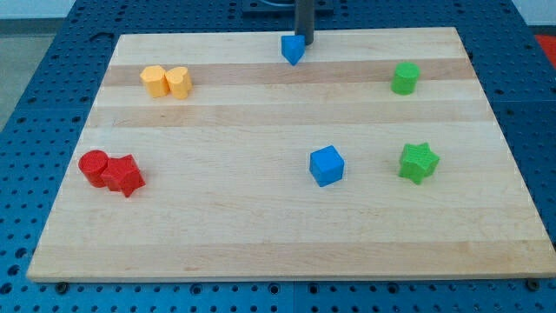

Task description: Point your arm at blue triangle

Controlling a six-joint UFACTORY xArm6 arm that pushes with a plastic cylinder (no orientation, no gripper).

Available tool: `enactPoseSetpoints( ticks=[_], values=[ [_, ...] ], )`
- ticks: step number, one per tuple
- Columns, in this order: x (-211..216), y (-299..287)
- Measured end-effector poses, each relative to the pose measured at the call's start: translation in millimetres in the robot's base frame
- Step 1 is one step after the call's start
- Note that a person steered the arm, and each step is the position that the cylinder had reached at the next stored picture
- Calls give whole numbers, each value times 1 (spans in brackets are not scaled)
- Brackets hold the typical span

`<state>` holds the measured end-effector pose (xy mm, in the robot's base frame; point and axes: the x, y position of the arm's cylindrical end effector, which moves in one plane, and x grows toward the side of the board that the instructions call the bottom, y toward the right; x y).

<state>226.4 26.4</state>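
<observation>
The blue triangle (pixel 293 49) lies near the view's top edge of the wooden board (pixel 261 235), just left of centre line. My tip (pixel 306 40) comes down from the view's top and stands right beside the triangle, at its upper right corner, touching or nearly touching it. A blue cube (pixel 327 165) sits lower, right of the board's middle.
Two yellow blocks (pixel 166 82) sit together at the upper left. A red cylinder (pixel 94 166) and a red star (pixel 124 176) touch at the left. A green cylinder (pixel 405 78) is at the upper right, a green star (pixel 418 162) below it.
</observation>
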Motion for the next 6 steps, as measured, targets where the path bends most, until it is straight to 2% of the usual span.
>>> enactPoseSetpoints(
  ticks=[2,3,4,5,6],
  values=[
    [82,0],
    [67,17],
    [27,45],
    [10,44],
    [12,22]
  ],
)
